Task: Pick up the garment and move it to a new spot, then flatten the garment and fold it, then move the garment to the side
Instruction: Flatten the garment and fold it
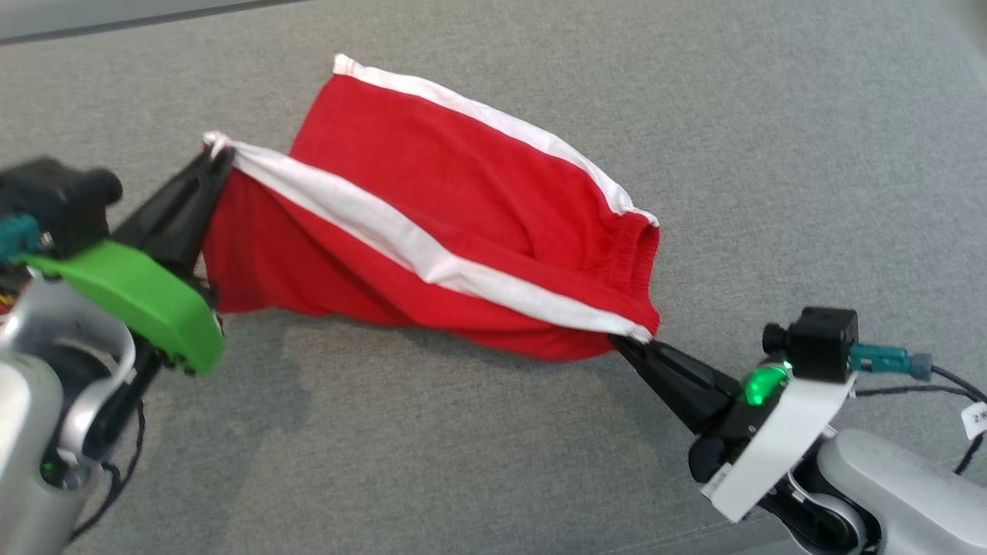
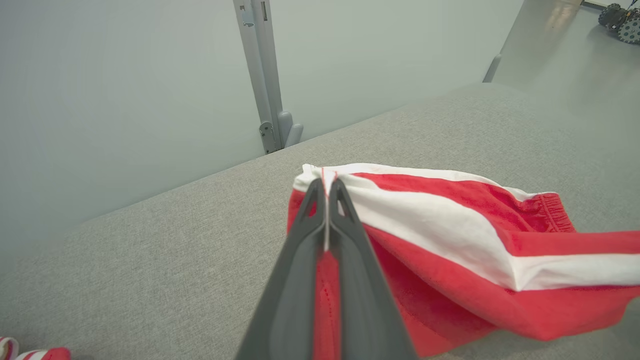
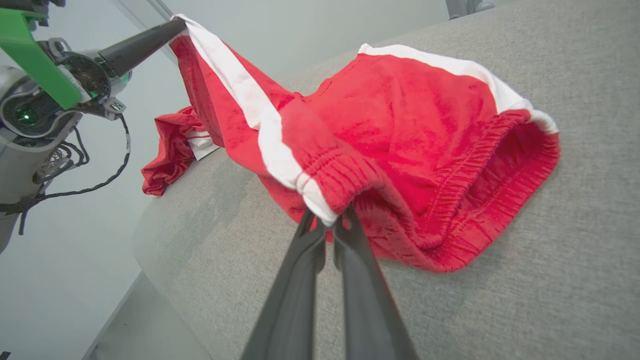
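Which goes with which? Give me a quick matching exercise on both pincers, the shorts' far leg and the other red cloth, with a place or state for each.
Things:
1. left pincer
2. right pincer
3. far leg of the shorts
4. second red cloth

Places and states:
A. bunched at the table's edge
B. shut on the waistband end of the white stripe
C. lying on the grey table
D. shut on the leg-opening end of the white stripe

Pairs: 1-D, 2-B, 3-C, 4-A
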